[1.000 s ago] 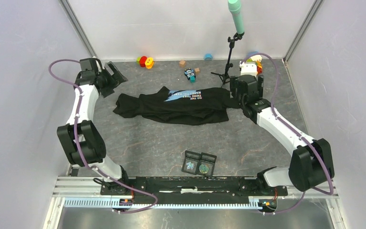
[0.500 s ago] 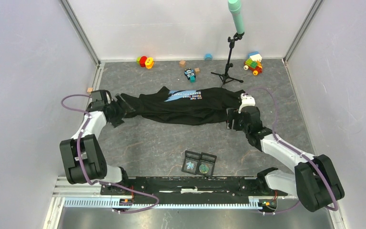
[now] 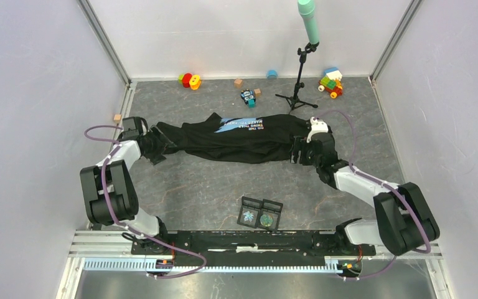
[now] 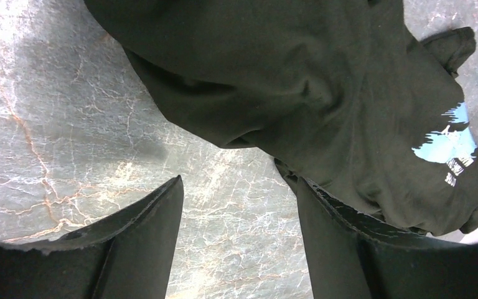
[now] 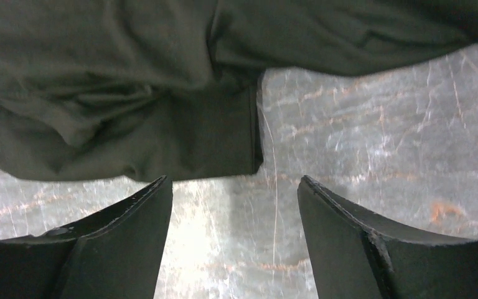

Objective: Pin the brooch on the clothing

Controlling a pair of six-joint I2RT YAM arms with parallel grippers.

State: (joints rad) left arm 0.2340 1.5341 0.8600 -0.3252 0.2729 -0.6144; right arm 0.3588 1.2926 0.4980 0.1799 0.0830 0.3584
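The clothing (image 3: 236, 138), a black T-shirt with a blue print and white lettering, lies crumpled across the middle of the grey marbled floor. My left gripper (image 3: 157, 147) is low at its left end. In the left wrist view the left gripper (image 4: 233, 180) is open over bare floor, its right fingertip against the clothing (image 4: 299, 81). My right gripper (image 3: 296, 153) is at the right end. In the right wrist view the right gripper (image 5: 233, 180) is open, with the hem of the clothing (image 5: 99, 93) just past its tips. A pale star-shaped brooch (image 3: 248, 216) lies in a small black box near the front.
A second black box (image 3: 269, 219) holds a round piece. A microphone stand (image 3: 299, 87) rises just behind the shirt's right end. Toys line the back: a red and yellow one (image 3: 188, 80), a blue figure (image 3: 248, 96), a block car (image 3: 330, 82). Walls close both sides.
Both arms have come forward and down from the back of the floor to the two ends of the shirt. The left jaws have narrowed somewhat.
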